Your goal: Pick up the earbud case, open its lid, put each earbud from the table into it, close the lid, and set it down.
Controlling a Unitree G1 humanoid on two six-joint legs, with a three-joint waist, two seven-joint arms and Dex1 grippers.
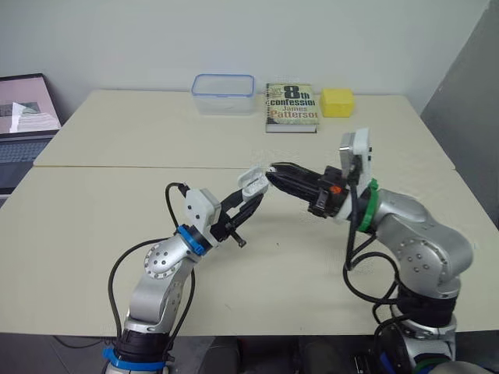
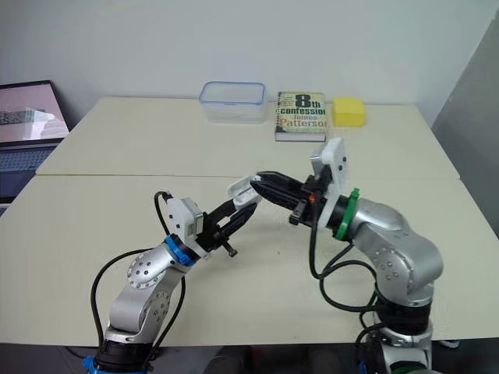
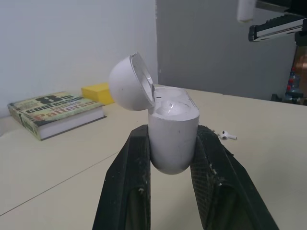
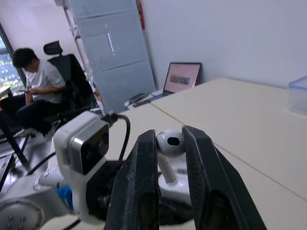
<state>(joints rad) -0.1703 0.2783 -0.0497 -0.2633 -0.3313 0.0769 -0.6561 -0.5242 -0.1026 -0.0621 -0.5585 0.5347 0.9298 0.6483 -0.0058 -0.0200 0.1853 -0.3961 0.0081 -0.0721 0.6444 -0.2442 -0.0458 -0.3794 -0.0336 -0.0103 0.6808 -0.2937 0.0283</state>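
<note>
My left gripper (image 1: 251, 199) is shut on the white earbud case (image 1: 254, 183), holding it above the middle of the table by its body (image 3: 172, 136). The lid (image 3: 129, 84) is swung open. My right gripper (image 1: 273, 173) meets it from the right, shut on a white earbud (image 4: 171, 141) whose stem points down at the open case (image 4: 180, 166). A second earbud (image 3: 228, 135) lies on the table beyond the case. The right gripper's fingertips (image 3: 278, 26) hover just above the case opening.
Along the far edge of the table (image 1: 93, 234) stand a clear plastic container (image 1: 224, 93), a book (image 1: 291, 106) and a yellow block (image 1: 337, 101). An open laptop (image 1: 23, 125) sits at the far left. A person (image 4: 33, 91) sits in a chair in the background.
</note>
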